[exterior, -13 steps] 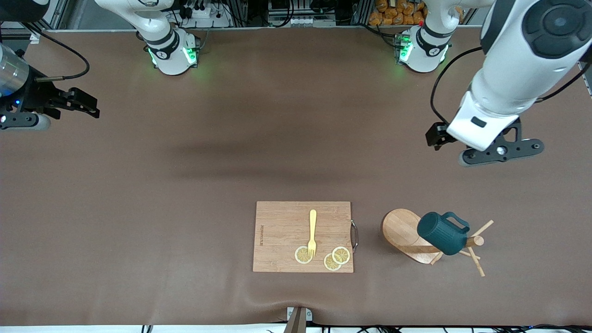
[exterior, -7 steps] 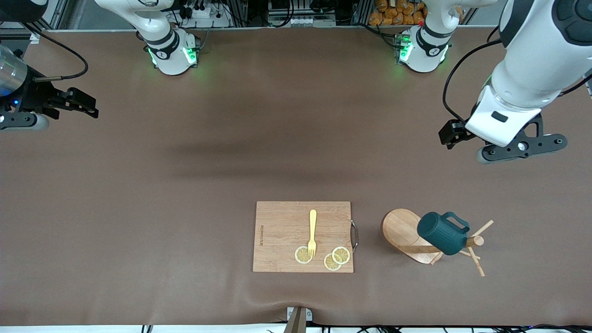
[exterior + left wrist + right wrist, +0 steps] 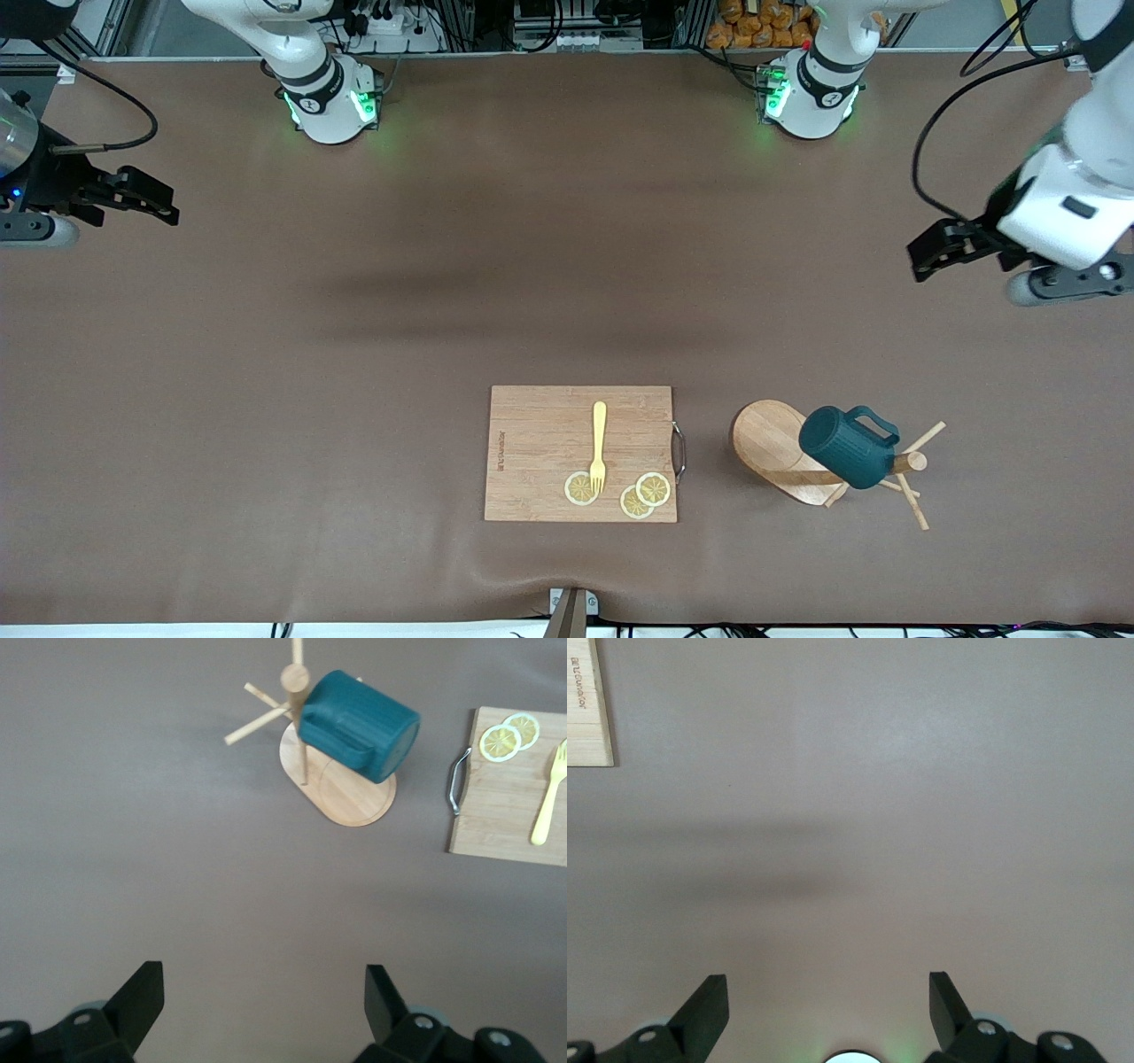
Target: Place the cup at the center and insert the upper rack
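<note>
Cup point(image 3: 846, 447) hangs tilted on the upper rack point(image 3: 780, 447), lower right of centre in the front frame; handle up, bottom toward the rack's oval base. In the left wrist view the cup point(image 3: 359, 725) covers part of the post, and the rack point(image 3: 350, 793) base shows under it. Thin pegs stick out past the cup toward the left arm's end of the table.

Cutting board point(image 3: 580, 454) sits just beside the rack, toward the right arm's end, apart from it. On it: yellow fork point(image 3: 599, 446) and lemon slices point(image 3: 644, 494), with the fork tines on one slice.

Left gripper point(image 3: 948, 246) at the right edge of the front frame, over bare table, wrist partly cut off by the frame. Fingers spread wide, nothing between them; fingertips point(image 3: 142, 997) clear in its wrist view.

Right gripper point(image 3: 133, 197) at the upper left edge, over bare table, arm mostly out of frame. Also wide open and empty; its wrist view shows only a board corner point(image 3: 586, 704).
</note>
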Motion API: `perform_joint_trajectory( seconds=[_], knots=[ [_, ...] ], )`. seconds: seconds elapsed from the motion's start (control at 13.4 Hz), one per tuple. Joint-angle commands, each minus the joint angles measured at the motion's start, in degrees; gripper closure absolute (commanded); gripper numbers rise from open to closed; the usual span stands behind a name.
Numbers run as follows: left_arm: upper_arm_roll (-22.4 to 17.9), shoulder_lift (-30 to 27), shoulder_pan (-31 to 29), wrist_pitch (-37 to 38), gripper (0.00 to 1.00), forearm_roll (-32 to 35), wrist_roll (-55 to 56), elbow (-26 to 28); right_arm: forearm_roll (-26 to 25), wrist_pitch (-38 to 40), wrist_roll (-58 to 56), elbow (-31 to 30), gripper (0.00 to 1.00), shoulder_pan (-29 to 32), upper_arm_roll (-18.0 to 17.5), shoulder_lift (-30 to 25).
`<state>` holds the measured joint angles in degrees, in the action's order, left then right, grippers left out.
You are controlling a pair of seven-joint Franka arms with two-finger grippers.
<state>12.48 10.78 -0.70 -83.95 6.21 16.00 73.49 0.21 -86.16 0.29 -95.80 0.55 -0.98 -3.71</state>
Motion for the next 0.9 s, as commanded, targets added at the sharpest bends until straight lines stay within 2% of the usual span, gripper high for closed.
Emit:
perform_joint_trajectory(
  seconds=[0.0,0.22,0.45,0.67,0.82],
  knots=[
    [-0.4,-5.2,-1.6,-1.7,0.0,-1.4,-3.1,6.6,-0.5,0.3,-1.0,-0.4,0.0,0.7,-0.3,-1.1],
    [-1.8,-8.8,-1.9,-3.0,0.0,-1.4,-3.9,11.7,-0.5,0.3,-1.0,-0.5,0.0,0.7,-0.3,-1.0],
    [-2.1,-9.9,-2.9,-3.4,0.0,-1.9,-4.6,13.2,-0.5,0.2,-1.0,-0.4,0.0,0.5,-0.4,-1.0],
    [-4.2,-13.8,-2.7,-8.1,0.0,-2.6,-6.2,19.2,-0.6,0.3,-1.0,-0.4,0.0,0.5,-0.4,-1.1],
    [-4.7,-15.0,-2.8,-9.7,0.0,-3.0,-8.2,21.1,-0.5,0.3,-1.0,-0.4,0.0,0.5,-0.4,-1.3]
  ],
)
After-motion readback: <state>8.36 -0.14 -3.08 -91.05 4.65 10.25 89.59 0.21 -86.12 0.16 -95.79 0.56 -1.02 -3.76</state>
